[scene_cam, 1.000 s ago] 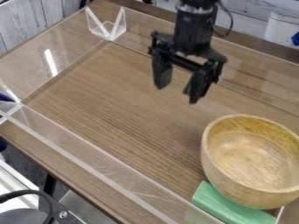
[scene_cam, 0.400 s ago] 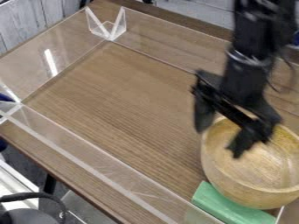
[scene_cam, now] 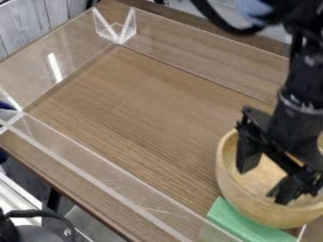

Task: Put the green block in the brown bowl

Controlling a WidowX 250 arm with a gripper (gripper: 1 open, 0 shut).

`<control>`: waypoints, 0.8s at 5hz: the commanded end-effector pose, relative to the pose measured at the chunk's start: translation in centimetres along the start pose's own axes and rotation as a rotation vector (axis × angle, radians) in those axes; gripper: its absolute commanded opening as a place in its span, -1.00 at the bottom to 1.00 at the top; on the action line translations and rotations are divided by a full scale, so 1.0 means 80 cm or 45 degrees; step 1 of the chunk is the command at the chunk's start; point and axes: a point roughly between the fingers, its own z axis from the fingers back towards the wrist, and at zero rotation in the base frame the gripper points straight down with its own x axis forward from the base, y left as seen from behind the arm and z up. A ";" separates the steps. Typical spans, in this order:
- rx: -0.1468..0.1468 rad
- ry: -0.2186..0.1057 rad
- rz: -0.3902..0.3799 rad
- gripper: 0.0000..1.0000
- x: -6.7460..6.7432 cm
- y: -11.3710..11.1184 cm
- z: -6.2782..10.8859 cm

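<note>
Hanging over the brown bowl: gripper, pointed down, jaws spread wide, nothing held. Green block: on the wooden table just below and nearer than the fingertips, tucked against the bowl's near side.

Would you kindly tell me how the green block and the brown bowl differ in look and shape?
The green block is pale mint; the brown bowl is light tan wood with visible grain. The block is flat and straight-edged, the bowl round, deep and thick-rimmed. The block shows much smaller, tucked against the bowl's near side. Both sit at the table's near right corner.
</note>
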 end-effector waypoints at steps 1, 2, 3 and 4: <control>-0.013 -0.032 -0.119 1.00 0.005 -0.009 -0.009; -0.028 -0.008 -0.135 1.00 0.001 -0.009 -0.032; -0.031 -0.003 -0.134 1.00 0.001 -0.008 -0.037; -0.035 0.003 -0.134 1.00 0.001 -0.007 -0.041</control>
